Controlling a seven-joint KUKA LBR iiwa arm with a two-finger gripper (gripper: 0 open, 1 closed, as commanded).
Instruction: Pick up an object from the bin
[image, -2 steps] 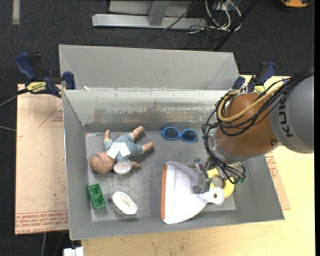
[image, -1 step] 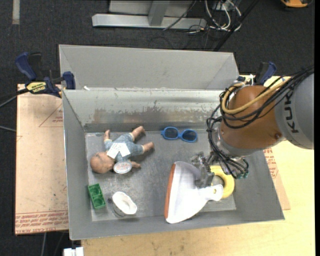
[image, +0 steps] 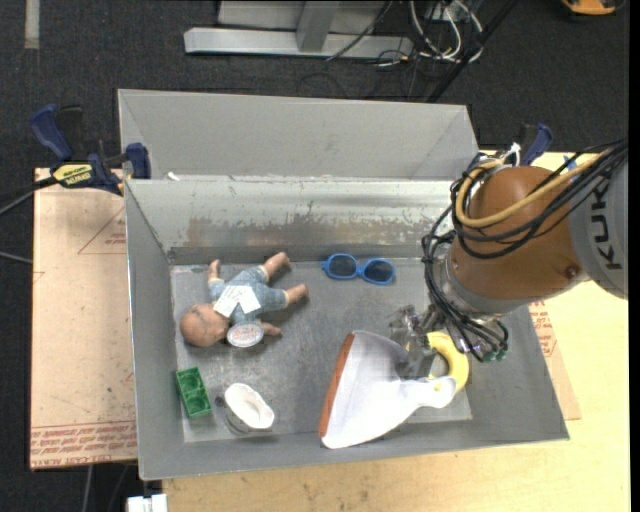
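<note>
Pincer (image: 412, 348) hung over the white scoop (image: 368, 398), front right of the bin (image: 300, 205).
Spread or pressed together, I could not tell. A yellow banana (image: 453, 366) lay just beside; a clean pick likely meant straddling the scoop's thin wall, clear of the banana.

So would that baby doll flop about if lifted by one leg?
Probably not much: the baby doll looks like moulded plastic, limbs sticking out stiffly. Its big round head seems the heaviest part, so it would likely hang head-down. The smooth, thin leg may slip.
</note>
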